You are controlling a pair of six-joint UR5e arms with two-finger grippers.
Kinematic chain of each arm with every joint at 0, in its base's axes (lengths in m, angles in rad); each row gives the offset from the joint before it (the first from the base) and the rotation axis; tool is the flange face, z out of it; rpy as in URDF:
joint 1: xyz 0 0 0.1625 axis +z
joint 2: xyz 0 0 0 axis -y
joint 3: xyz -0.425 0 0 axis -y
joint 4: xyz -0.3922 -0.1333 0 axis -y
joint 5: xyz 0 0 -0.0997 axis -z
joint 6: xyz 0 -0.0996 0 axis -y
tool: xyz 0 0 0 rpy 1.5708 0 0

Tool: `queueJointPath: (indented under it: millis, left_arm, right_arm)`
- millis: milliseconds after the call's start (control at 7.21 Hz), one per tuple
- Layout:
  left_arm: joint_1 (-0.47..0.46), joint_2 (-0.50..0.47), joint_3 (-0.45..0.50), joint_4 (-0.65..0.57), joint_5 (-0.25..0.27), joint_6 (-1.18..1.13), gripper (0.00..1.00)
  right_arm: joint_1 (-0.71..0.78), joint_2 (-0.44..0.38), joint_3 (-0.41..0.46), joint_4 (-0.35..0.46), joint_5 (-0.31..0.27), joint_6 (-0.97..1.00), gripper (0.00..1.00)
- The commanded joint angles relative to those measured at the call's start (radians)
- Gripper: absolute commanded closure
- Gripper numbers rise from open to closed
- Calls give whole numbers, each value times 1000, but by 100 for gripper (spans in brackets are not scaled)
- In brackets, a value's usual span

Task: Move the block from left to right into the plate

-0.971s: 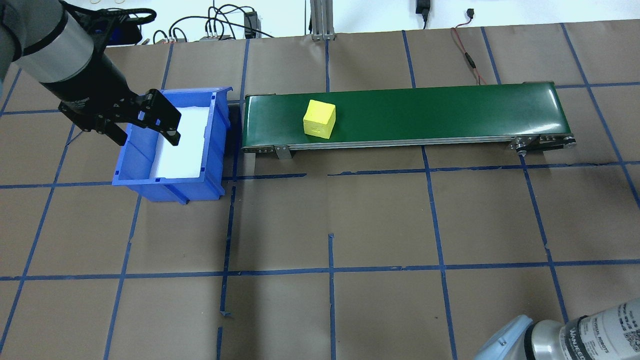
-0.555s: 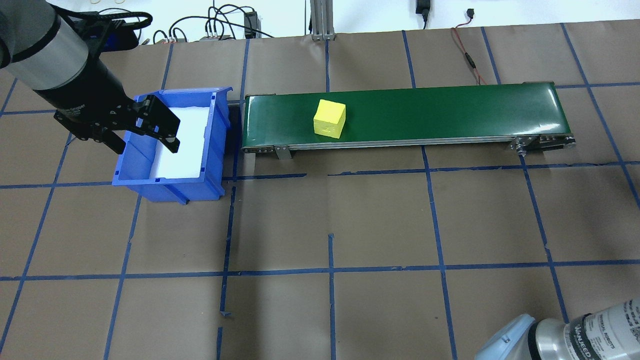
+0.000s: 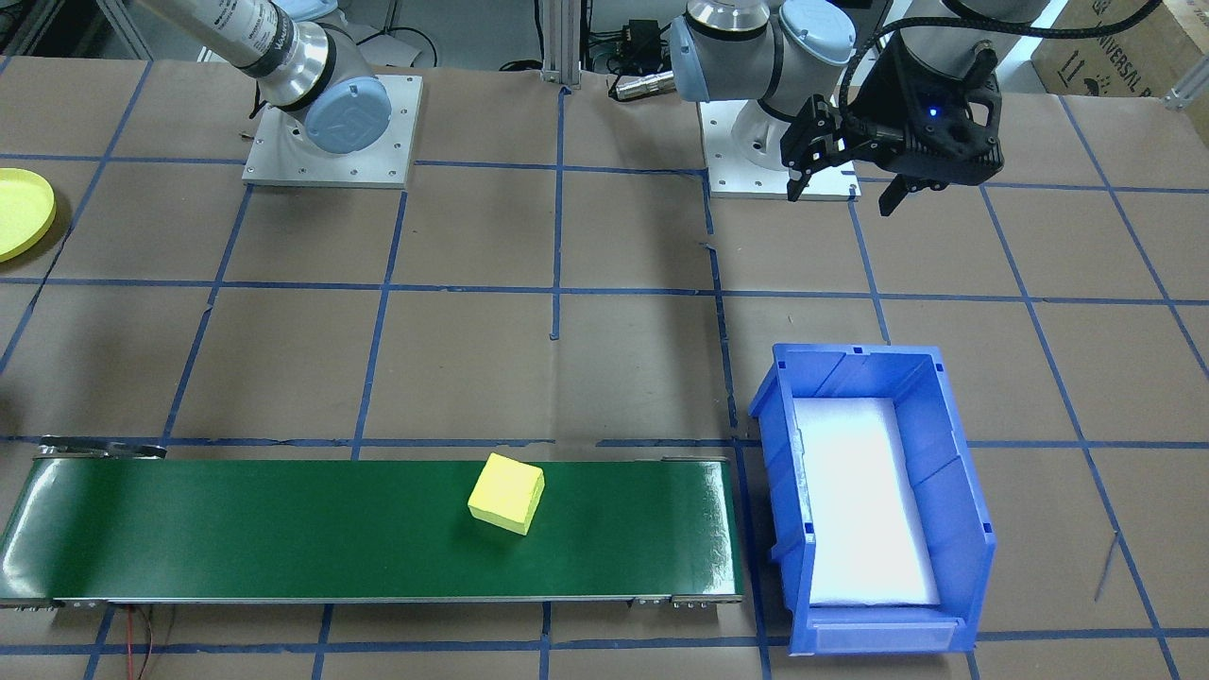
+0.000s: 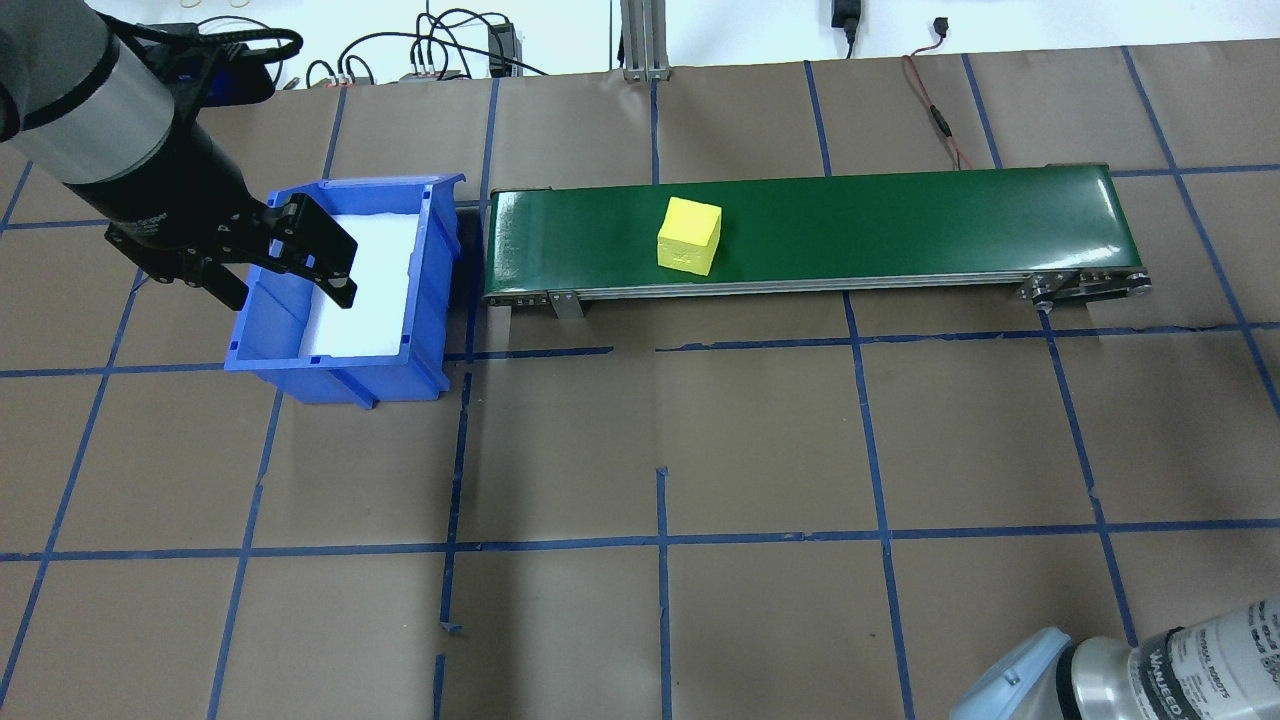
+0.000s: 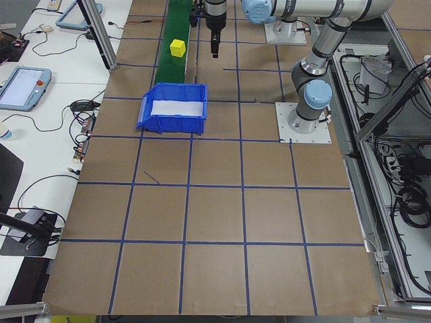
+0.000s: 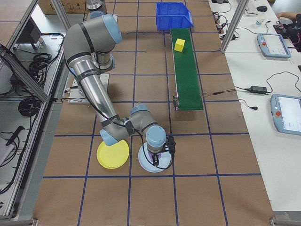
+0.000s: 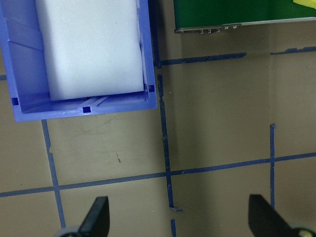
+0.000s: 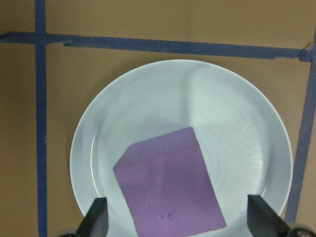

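The yellow block sits on the green conveyor belt, on the half nearer the blue bin, touching nothing but the belt. In the front-facing view the block lies slightly turned against the belt's edges.

The yellow plate is well apart from the block, flat on the desk on my right side, near the belt's far end. It holds nothing. In the front-facing view only its edge shows at the border. Just beside it lies a pale blue-white plate, and on that plate rests a purple block.

My right claw hangs straight over the purple block with its fingers spread wide and nothing between them. From the right side view the right arm folds down low over both plates.

My left claw is open too, and grips nothing. It hangs in the air on my side of the blue bin, with the fingertips far apart over the bare brown desk. In the front-facing view the left claw is raised, well apart from the bin.

The bin stands just off the belt's end, with a white sheet covering its floor. Blue tape lines divide the desk into squares.
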State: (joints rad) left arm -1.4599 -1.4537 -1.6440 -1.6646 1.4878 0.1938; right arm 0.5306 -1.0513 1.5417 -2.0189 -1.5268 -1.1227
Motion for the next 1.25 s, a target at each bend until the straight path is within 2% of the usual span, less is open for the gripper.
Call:
queueJointPath:
  millis: [0, 139, 416, 693, 971, 1109]
  left_arm:
    - [1, 1, -2, -1, 3, -1, 0]
    - [1, 1, -2, -3, 3, -1, 0]
    - [1, 1, -4, -1, -3, -1, 0]
    - [4, 1, -5, 0, -11, 1, 0]
    - [6, 1, -7, -4, -9, 1, 0]
    - [6, 1, -7, -4, -9, 1, 0]
  right_arm:
    - [35, -94, -3, 88, 17, 7, 0]
    - [102, -128, -3, 124, 48, 64, 0]
    - [196, -133, -3, 218, 56, 273, 0]
    - [400, -153, -34, 219, 66, 610, 0]
    - [511, -119, -34, 201, 266, 764, 0]
    - [567, -89, -32, 116, 299, 780, 0]
